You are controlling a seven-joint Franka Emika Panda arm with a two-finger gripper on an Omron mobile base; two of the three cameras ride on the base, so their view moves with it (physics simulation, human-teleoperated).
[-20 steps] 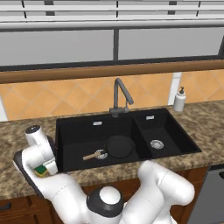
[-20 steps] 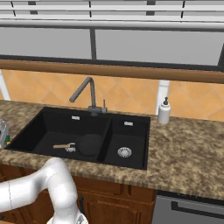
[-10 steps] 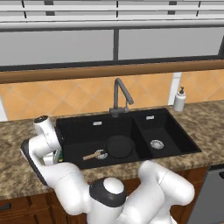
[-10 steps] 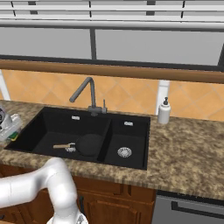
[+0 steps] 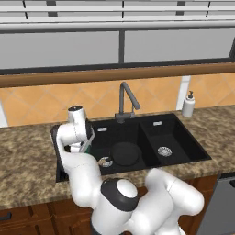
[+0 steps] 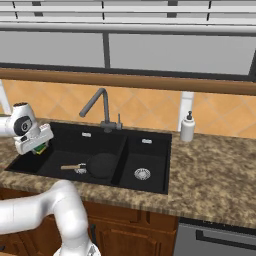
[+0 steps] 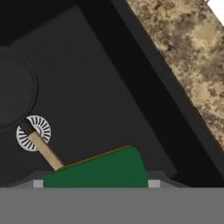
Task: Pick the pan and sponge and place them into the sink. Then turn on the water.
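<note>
Granite counter [image 6: 215, 165] framed the black sink [image 6: 150, 172], and the pan [image 6: 102, 165] lay in its large basin, handle over the drain. Above that basin's left end, the gripper [image 6: 39, 148] hung clamped on the green sponge [image 7: 98, 173].

Two cameras sit behind the robot and look forward and down across the counter at the sink [image 5: 151, 137]. One stands to the left of the arm, one to the right, and both take in the same stretch: the whole sink [image 6: 120, 155], the faucet [image 5: 125, 98] behind it, the soap bottle [image 6: 188, 127] to the right of it, and the window above. They are well back from the sink. The third camera rides on the hand and looks steeply down into the sink's large basin [image 7: 100, 100] from close above, near the basin's edge, with the drain [image 7: 34, 132] in view.
</note>
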